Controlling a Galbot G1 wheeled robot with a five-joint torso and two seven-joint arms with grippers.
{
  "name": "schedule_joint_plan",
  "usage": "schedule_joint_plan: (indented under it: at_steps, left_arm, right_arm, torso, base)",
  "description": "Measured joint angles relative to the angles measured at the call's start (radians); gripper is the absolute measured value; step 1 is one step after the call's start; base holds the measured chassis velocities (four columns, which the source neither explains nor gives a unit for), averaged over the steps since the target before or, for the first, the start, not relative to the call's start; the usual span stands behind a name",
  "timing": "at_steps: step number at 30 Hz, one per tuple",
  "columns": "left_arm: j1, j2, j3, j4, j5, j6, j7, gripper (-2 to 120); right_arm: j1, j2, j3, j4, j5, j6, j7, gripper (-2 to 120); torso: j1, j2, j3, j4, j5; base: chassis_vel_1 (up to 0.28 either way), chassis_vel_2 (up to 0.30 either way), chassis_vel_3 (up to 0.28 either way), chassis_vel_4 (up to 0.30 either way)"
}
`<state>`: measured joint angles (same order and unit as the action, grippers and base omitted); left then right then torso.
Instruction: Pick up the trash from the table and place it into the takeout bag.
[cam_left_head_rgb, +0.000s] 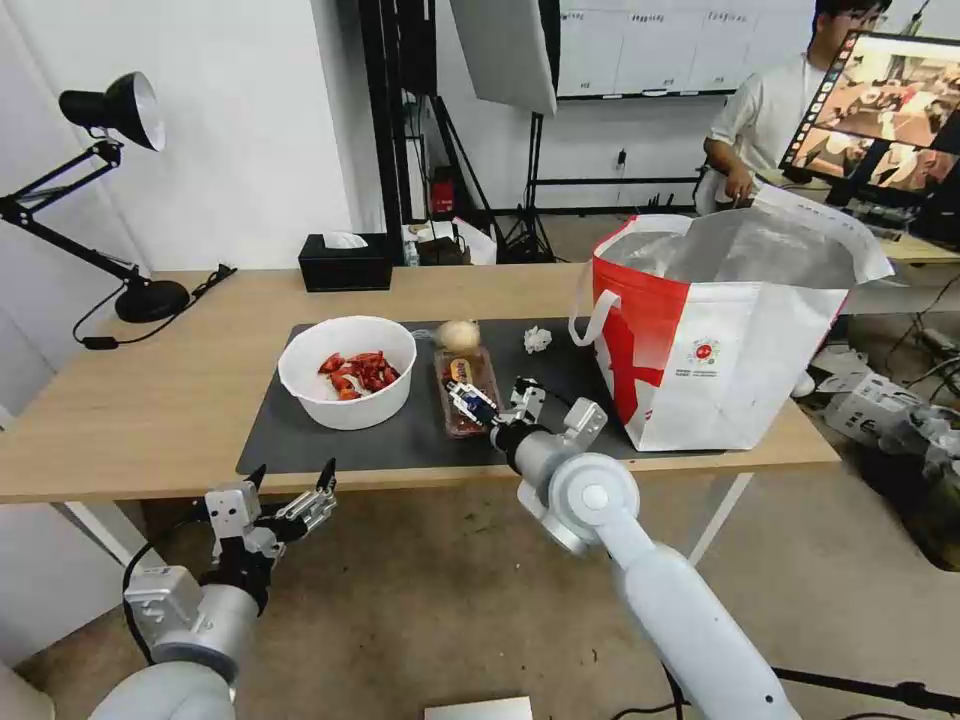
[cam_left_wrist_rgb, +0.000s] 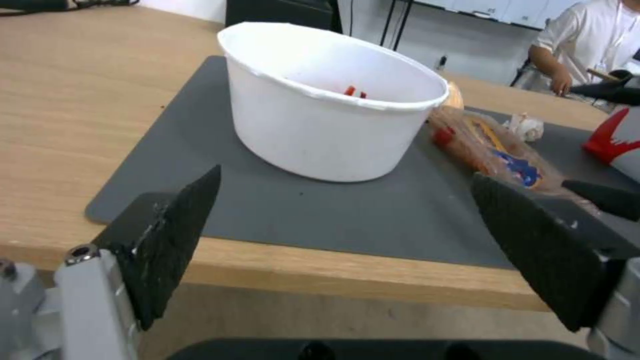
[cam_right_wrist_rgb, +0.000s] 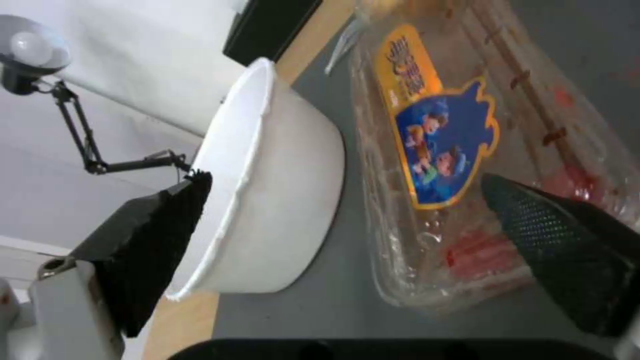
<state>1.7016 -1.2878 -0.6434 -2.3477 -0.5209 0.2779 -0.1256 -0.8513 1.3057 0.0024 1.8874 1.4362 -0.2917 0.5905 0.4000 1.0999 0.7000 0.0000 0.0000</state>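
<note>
— Light wood runs across the whole scene: one table (cam_left_head_rgb: 150, 400) with a dark mat (cam_left_head_rgb: 400, 440) on it. How much room at the edges?

— Bare wood lies left of the mat. The mat's near edge sits just inside the table's front edge, and the bag (cam_left_head_rgb: 730, 340) stands on the mat's right end, near the table's right end.

— Where are the grippers?

— The left gripper (cam_left_head_rgb: 292, 483) hangs in front of the front edge, off the table, fingers spread wide and holding nothing. The right gripper (cam_left_head_rgb: 497, 400) reaches over the front edge to the near end of the tray (cam_left_head_rgb: 465, 385), fingers apart, nothing clamped; one finger (cam_right_wrist_rgb: 560, 245) is over the tray's near end, the other right of the tray.

— Count the trash.

— Four pieces, all on the mat: one bowl (cam_left_head_rgb: 347, 370) with red scraps, one tray just right of it, one wrapped lump (cam_left_head_rgb: 458, 334) at the tray's far end, one tissue (cam_left_head_rgb: 537, 340) between lump and bag.

— Anything else?

— One black tissue box (cam_left_head_rgb: 345, 262) at the far edge, one lamp (cam_left_head_rgb: 115, 190) at the left.
</note>
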Motion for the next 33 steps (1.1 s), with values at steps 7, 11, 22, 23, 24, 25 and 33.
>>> schedule_joint_plan:
  at_steps: [7,11,22,23,24,25,33]
  left_arm:
    - [0.006,-0.002,0.000,-0.004,-0.008,-0.006,0.002,100]
    - [0.003,-0.002,-0.001,-0.006,-0.010,-0.007,0.002,100]
    - [-0.001,0.000,0.001,-0.007,-0.014,-0.009,0.005,100]
    - [-0.002,-0.001,0.003,-0.006,-0.014,-0.009,0.006,100]
    - [-0.002,-0.001,0.003,-0.006,-0.014,-0.009,0.006,100]
    - [-0.003,-0.001,0.004,-0.004,-0.014,-0.009,0.006,100]
    - [-0.015,0.003,0.004,0.001,-0.018,-0.009,0.011,100]
  right_arm:
    - [0.016,-0.082,-0.043,0.016,-0.420,0.041,-0.226,100]
    - [0.087,-0.146,-0.067,-0.028,-0.649,0.052,-0.364,100]
    - [0.314,-0.227,-0.169,-0.261,-0.774,0.111,-0.662,68]
    - [0.338,-0.228,-0.188,-0.287,-0.774,0.112,-0.684,63]
    - [0.338,-0.228,-0.188,-0.287,-0.774,0.112,-0.684,63]
    - [0.367,-0.229,-0.211,-0.322,-0.774,0.113,-0.714,58]
    - [0.493,-0.199,-0.300,-0.494,-0.756,0.097,-0.827,29]
  torso:
    - [0.000,0.000,0.000,0.0000,0.0002]
    - [0.000,0.000,0.000,0.0001,0.0001]
    - [0.000,0.000,0.000,-0.0001,0.0002]
    - [0.000,0.000,0.000,0.0000,0.0001]
    - [0.000,0.000,0.000,0.0000,0.0001]
    - [0.000,0.000,0.000,0.0000,0.0002]
    - [0.000,0.000,0.000,0.0000,-0.0001]
  base:
    - [0.000,0.000,0.000,0.000]
    - [0.000,0.000,0.000,0.000]
    - [0.000,0.000,0.000,0.000]
    - [0.000,0.000,0.000,0.000]
    - [0.000,0.000,0.000,0.000]
    - [0.000,0.000,0.000,0.000]
    - [0.000,0.000,0.000,0.000]
